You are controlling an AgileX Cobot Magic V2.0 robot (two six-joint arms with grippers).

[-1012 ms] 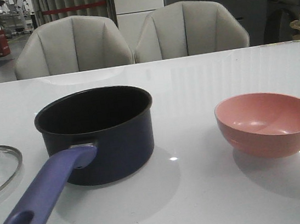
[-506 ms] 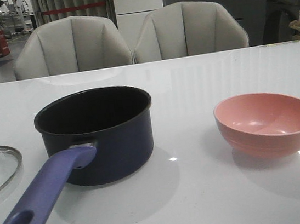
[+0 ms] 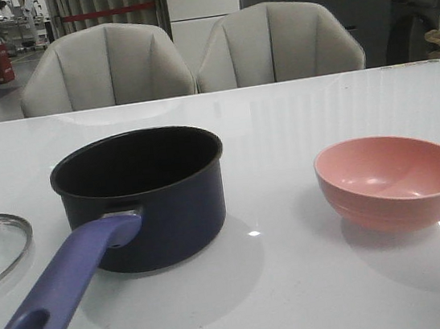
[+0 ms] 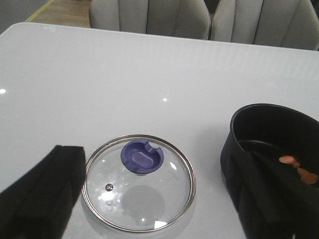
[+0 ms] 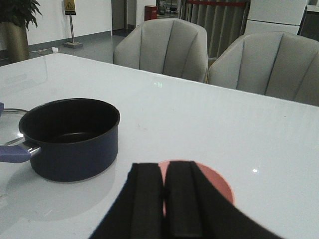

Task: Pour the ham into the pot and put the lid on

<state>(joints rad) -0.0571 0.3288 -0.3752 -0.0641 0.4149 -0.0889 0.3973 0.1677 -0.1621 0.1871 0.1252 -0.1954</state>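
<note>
Left wrist view: the ham (image 4: 299, 170) lies already in the pot (image 4: 279, 159), a few thin orange slices on the black bottom; the lid (image 4: 139, 181) lies flat on the table (image 4: 149, 74) just beside the pot, apart from it.
Ham: light, thin, probably a little slippery; it seems to need no more handling.
Lid: glass with a metal rim, so stiff, fragile and rather heavy for its width; the flat rim gives little to pinch. The blue knob (image 4: 142, 157) in its middle, standing up, looks the best place to hold.
Pot: open, left of the middle in the front view, handle (image 3: 59, 295) pointing to the near edge; it looks heavy enough to stay put under the lid.
Bowl: the pink bowl (image 3: 392, 181) stands empty near the right edge, well apart from the pot.
Left gripper (image 4: 164, 199): fingers spread wide, one on each side of the lid, above it, holding nothing.
Right gripper (image 5: 164, 199): fingers pressed together, nothing between them, above the bowl.
Table: white, glossy, with light reflections; a glass lid may slide on it.
Room: two grey chairs (image 3: 189, 55) behind the far edge, a counter and curtains further back.
</note>
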